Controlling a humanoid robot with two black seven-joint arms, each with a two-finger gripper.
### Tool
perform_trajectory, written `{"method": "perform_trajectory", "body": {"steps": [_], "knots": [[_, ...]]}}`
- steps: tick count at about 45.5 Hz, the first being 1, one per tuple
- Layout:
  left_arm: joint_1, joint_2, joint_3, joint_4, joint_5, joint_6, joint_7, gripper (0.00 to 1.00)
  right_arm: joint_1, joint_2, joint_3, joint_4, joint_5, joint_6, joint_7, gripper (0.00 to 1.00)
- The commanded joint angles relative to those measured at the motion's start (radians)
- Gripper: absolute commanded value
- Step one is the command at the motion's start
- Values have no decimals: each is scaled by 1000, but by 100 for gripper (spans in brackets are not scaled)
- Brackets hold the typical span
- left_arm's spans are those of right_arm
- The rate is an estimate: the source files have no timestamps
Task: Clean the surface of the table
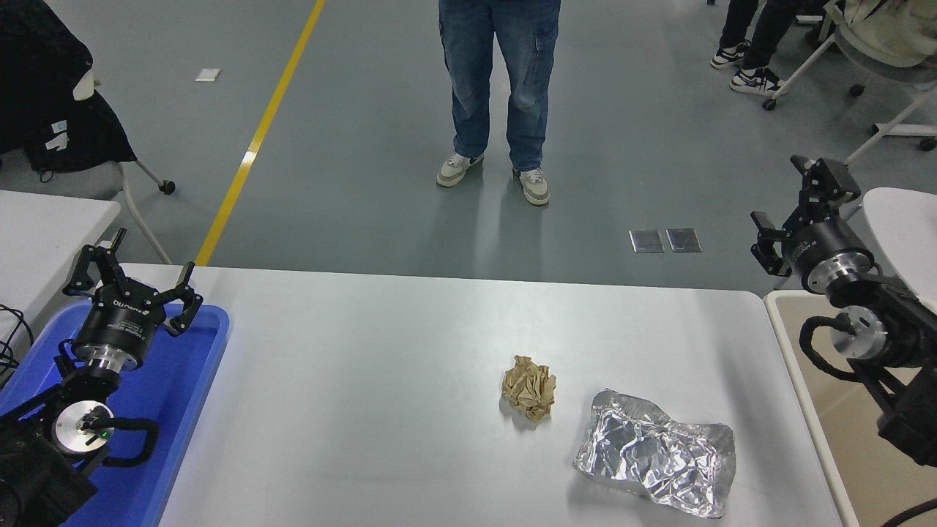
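right claw point(798, 205) open, holding nothing, above the counter point(381, 351) edge. nearer and to its left: light, soft paper wad point(529, 387); pinch across its middle.

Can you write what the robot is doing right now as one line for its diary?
right hand: open, empty, off table's right | left hand: open, above blue tray | crumpled paper ball, foil: lying on table surface
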Motion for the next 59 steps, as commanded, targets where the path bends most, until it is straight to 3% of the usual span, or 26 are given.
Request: {"method": "perform_trajectory", "body": {"steps": [1, 35, 50, 59], "knots": [[0, 0, 0, 0, 0, 0, 0, 100, -61, 14, 1, 6, 1, 2, 63, 99], [0, 0, 0, 0, 0, 0, 0, 100, -80, 31, -15, -43, 14, 0, 69, 99], [0, 0, 0, 0, 0, 0, 0, 100, 64, -63, -214, -154, 15, -4, 64, 99], [0, 0, 0, 0, 0, 0, 0, 100, 69, -81, -268, -138, 14, 3, 64, 98]]}}
